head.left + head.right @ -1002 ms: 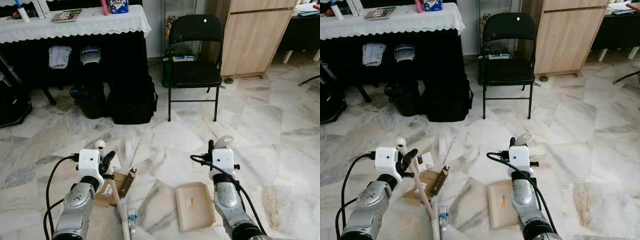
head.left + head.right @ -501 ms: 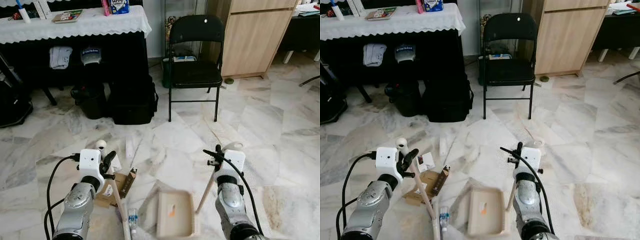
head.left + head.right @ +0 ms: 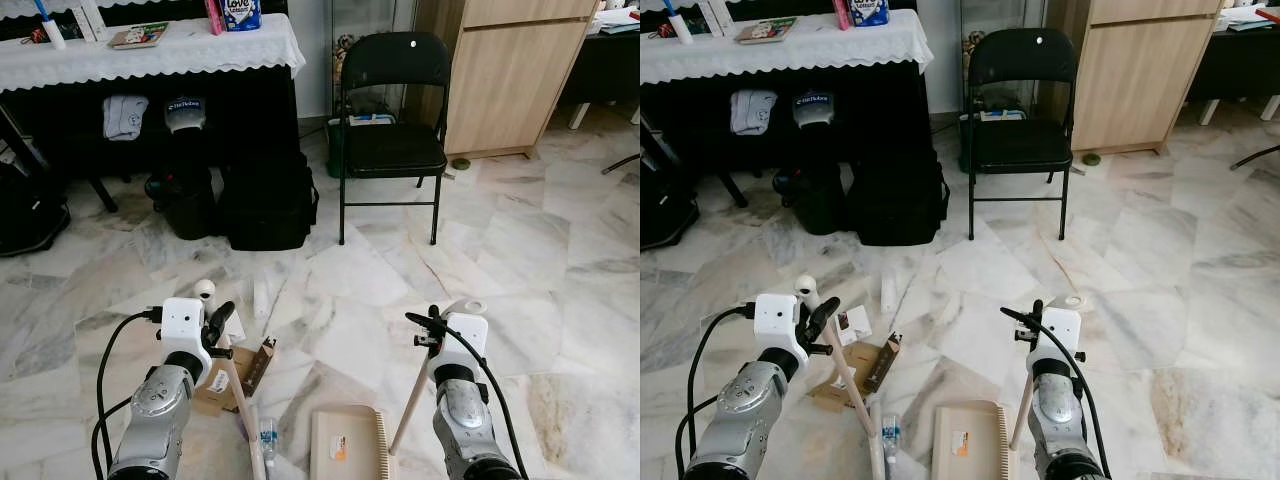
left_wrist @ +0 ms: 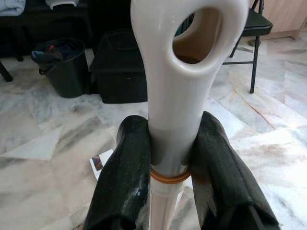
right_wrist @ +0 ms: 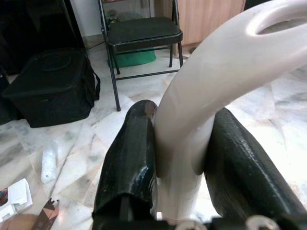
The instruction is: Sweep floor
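My left gripper point(image 3: 213, 322) is shut on the pale broom handle point(image 4: 184, 72), just below its looped white end point(image 3: 204, 290). The stick slants down across the floor towards me point(image 3: 244, 410). My right gripper point(image 3: 437, 325) is shut on the curved white top of the dustpan handle point(image 5: 216, 67). That handle slopes down point(image 3: 410, 400) to the beige dustpan point(image 3: 345, 445), which lies flat on the marble between my arms. Litter sits by the broom: a flattened cardboard box point(image 3: 238, 372), a small plastic bottle point(image 3: 266, 438), a white tube point(image 3: 260, 295) and a paper card point(image 3: 852, 323).
A black folding chair point(image 3: 390, 130) stands ahead, with a wooden cabinet point(image 3: 510, 70) to its right. A black bag point(image 3: 268, 200) and a dark bucket point(image 3: 185, 205) sit under a table with a white lace cloth point(image 3: 150, 45). Open marble floor lies to the right.
The dustpan has swung from beside my right arm to the floor between my arms, nearer to me. Its handle now slants out to the left from the right gripper. The left arm and broom have stayed put.
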{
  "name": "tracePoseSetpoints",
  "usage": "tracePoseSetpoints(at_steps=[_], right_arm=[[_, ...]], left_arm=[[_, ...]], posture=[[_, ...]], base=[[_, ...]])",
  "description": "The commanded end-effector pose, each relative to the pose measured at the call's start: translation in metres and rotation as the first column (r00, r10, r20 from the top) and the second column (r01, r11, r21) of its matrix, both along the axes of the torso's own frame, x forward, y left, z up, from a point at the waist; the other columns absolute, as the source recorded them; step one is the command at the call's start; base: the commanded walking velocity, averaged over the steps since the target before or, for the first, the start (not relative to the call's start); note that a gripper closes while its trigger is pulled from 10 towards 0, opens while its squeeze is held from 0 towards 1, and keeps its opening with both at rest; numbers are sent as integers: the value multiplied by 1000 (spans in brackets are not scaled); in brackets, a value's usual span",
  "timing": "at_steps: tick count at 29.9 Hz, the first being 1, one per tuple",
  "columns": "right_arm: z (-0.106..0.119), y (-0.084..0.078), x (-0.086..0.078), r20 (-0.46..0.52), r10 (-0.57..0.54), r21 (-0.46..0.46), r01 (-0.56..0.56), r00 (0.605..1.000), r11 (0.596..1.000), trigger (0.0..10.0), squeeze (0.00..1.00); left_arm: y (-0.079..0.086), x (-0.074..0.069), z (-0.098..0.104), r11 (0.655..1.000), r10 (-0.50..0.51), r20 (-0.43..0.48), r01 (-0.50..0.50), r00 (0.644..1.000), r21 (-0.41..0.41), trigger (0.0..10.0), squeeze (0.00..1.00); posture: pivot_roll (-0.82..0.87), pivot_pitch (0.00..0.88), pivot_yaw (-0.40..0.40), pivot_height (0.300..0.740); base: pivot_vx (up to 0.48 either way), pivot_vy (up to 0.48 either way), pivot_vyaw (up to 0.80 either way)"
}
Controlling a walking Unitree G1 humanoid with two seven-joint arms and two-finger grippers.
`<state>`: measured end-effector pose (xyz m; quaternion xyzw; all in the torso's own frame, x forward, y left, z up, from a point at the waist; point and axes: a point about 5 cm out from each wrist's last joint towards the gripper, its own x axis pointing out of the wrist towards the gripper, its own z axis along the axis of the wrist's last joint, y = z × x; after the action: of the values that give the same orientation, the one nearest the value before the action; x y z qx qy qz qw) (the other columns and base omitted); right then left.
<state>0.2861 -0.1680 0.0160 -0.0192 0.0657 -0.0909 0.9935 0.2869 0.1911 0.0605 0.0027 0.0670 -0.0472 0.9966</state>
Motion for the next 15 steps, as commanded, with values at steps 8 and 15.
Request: tracePoseSetpoints(at_steps=[8,15], right_arm=[[10,4,9,33,35,-72,-32,999,997,10000,0],[13,6,11,45,41,-80,-37,998,996,10000,0]], left_arm=[[1,3,13,1000,13,71,-12,997,-14,10000,0],[3,2,13,1000,25,77,-24,997,-15,10000,0]], posture=[[120,17,61,740],[123,20,55,740]], base=[[0,0,0],[0,0,0]])
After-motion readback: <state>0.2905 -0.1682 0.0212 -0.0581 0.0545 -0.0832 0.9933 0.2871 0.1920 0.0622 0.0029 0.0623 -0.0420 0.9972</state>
